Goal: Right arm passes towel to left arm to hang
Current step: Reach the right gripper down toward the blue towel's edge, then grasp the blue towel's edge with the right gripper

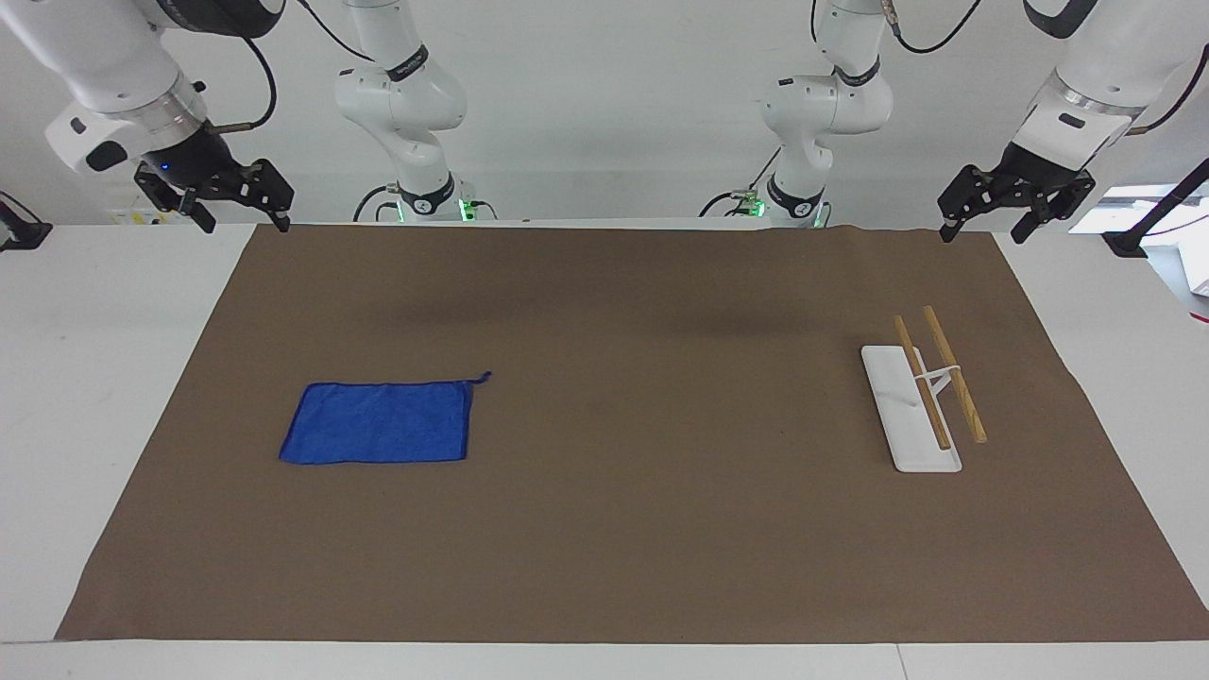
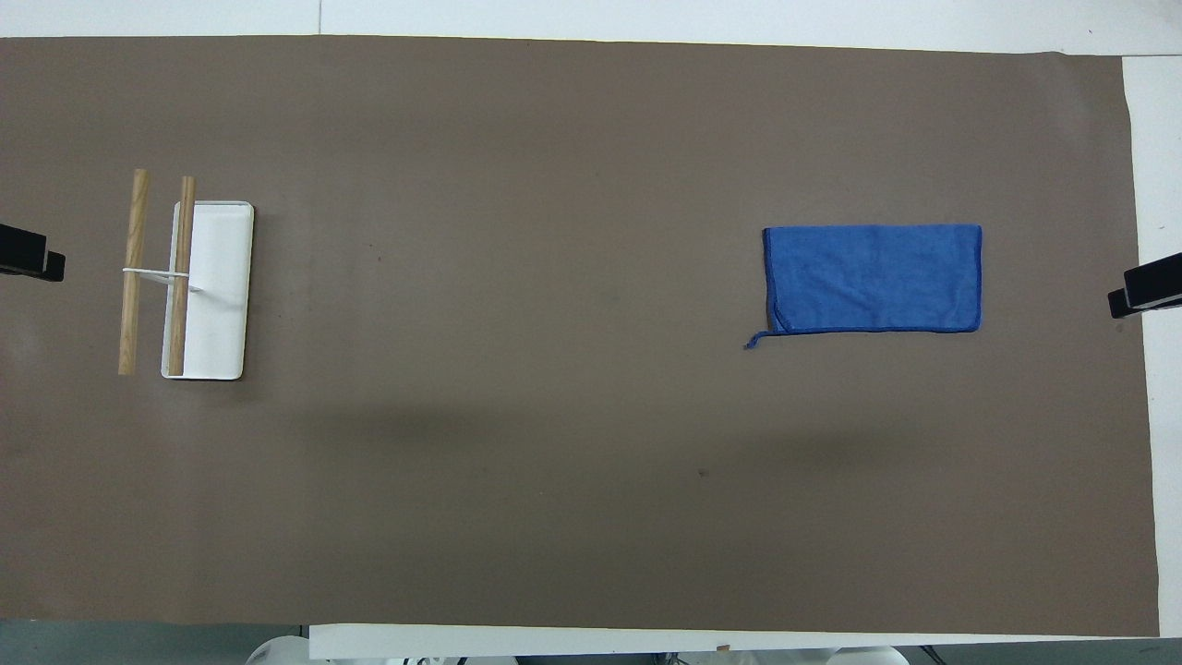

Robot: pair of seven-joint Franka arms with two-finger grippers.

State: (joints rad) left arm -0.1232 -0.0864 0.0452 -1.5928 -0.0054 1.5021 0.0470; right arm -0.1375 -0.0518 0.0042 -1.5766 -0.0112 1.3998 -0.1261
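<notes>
The bright blue towel lies flat on the brown mat toward the right arm's end of the table, its loop tag at the corner nearest the robots and the table's middle. It also shows in the overhead view. My right gripper, with its blue light, hangs open and empty over the middle of the mat's side at the right arm's end, well apart from the towel. My left gripper hangs open and empty over the middle of the mat's opposite side. Both arms wait.
A towel rack with a white flat base and two wooden rods stands toward the left arm's end, also in the overhead view. A black clamp stand sits off the mat beside the left gripper.
</notes>
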